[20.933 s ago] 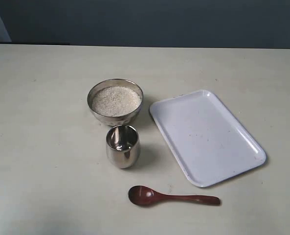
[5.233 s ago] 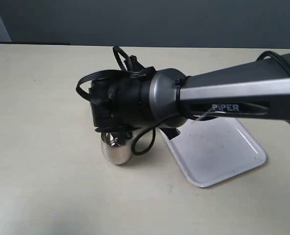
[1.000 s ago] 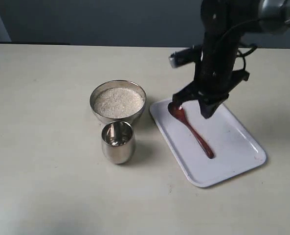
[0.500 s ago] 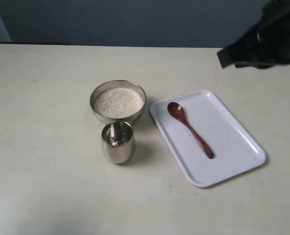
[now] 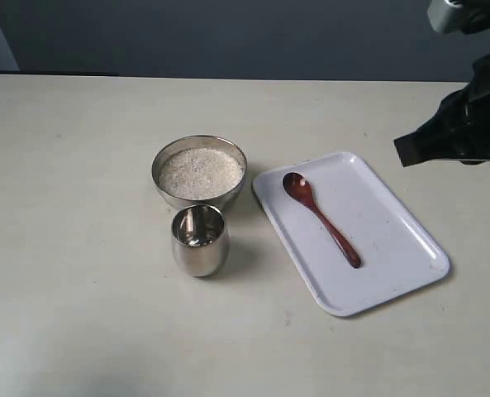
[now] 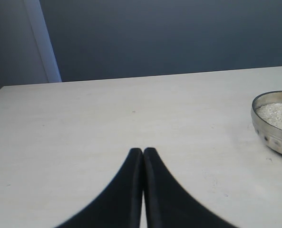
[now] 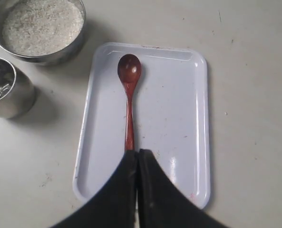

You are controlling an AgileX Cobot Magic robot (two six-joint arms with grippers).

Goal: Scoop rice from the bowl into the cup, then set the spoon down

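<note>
The dark red-brown spoon (image 5: 321, 217) lies loose and diagonal on the white tray (image 5: 393, 223), scoop end toward the bowl. The steel bowl (image 5: 197, 197) holds a heap of white rice (image 5: 200, 171). Just in front of it stands the steel cup (image 5: 200, 240); its inside shows mostly reflections. My right gripper (image 7: 137, 152) is shut and empty, high above the spoon's (image 7: 129, 95) handle end. The right arm (image 5: 468, 124) shows at the right edge of the exterior view. My left gripper (image 6: 143, 151) is shut and empty over bare table, well apart from the bowl (image 6: 274, 137).
The tray (image 7: 179, 104) lies right of the bowl (image 7: 50, 58) and the cup (image 7: 7, 88). A dark wall runs behind the table's far edge. The left arm does not show in the exterior view.
The right arm has lifted off the tray and drawn back to the upper right. The spoon stays where it lay on the tray; bowl and cup have not moved.
</note>
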